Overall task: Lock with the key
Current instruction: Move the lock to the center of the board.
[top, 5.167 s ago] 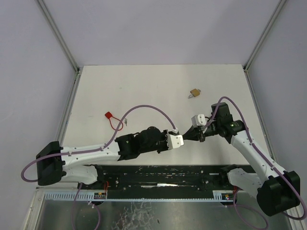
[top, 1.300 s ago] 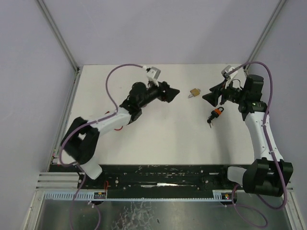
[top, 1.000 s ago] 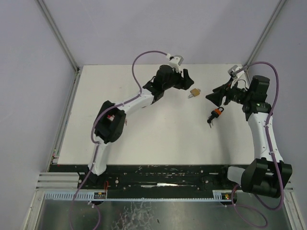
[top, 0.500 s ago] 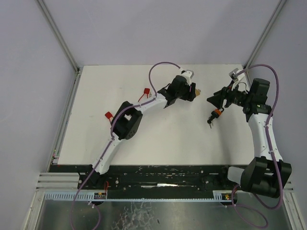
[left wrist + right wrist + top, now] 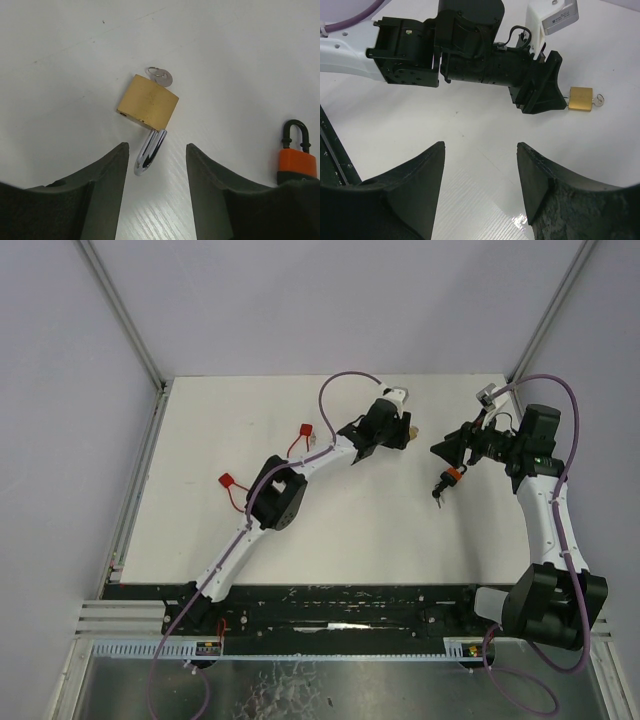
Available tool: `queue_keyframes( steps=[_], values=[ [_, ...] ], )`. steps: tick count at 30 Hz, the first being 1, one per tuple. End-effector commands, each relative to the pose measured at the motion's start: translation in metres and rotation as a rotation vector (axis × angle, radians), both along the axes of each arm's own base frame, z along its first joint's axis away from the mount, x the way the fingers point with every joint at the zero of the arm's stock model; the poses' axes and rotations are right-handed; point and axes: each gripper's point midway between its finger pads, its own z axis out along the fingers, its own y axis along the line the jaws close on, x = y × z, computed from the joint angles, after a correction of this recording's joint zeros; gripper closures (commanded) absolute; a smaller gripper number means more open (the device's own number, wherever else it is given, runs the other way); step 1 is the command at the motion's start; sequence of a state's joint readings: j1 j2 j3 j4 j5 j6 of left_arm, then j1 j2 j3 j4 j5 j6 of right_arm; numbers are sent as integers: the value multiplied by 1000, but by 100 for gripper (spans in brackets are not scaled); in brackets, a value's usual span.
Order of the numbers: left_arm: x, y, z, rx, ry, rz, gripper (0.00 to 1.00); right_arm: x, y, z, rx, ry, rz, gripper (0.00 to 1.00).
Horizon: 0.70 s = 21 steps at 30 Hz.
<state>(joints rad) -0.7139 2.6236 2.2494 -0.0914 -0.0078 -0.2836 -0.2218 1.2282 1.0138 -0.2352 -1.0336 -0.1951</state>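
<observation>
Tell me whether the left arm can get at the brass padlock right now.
Probably yes. The left gripper hangs right over the brass padlock, its open jaws either side of the shackle, with nothing else between them.

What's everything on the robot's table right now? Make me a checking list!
Surface: white table, flat.
Job's things: brass padlock, shackle swung open, key at its far end; orange padlock nearby.
Clutter: red tag; second red tag.
Grippers: left gripper, jaws open either side of the shackle, not touching; right gripper, jaws open, empty.
Cables: purple cable looping above each arm.
Surroundings: pale walls, metal corner posts.
</observation>
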Motion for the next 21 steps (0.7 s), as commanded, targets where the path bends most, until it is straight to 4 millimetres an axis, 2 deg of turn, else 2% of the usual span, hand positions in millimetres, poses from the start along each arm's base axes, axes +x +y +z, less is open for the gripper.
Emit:
queue_keyframes(
  steps=[1, 9, 15, 20, 21],
  values=[
    [6, -5, 3, -13, 2, 39, 53, 0, 1, 5, 1, -30, 17, 34],
    [10, -4, -4, -19, 5, 64, 62, -1, 2, 6, 9, -28, 26, 34],
    [7, -8, -5, -25, 10, 45, 76, -2, 2, 5, 17, -23, 29, 34],
    [5, -7, 1, -31, 7, 37, 98, -1, 2, 3, 20, -17, 29, 34],
    [4, -6, 6, -40, 1, 38, 100, -2, 2, 3, 20, -15, 29, 34]
  ],
)
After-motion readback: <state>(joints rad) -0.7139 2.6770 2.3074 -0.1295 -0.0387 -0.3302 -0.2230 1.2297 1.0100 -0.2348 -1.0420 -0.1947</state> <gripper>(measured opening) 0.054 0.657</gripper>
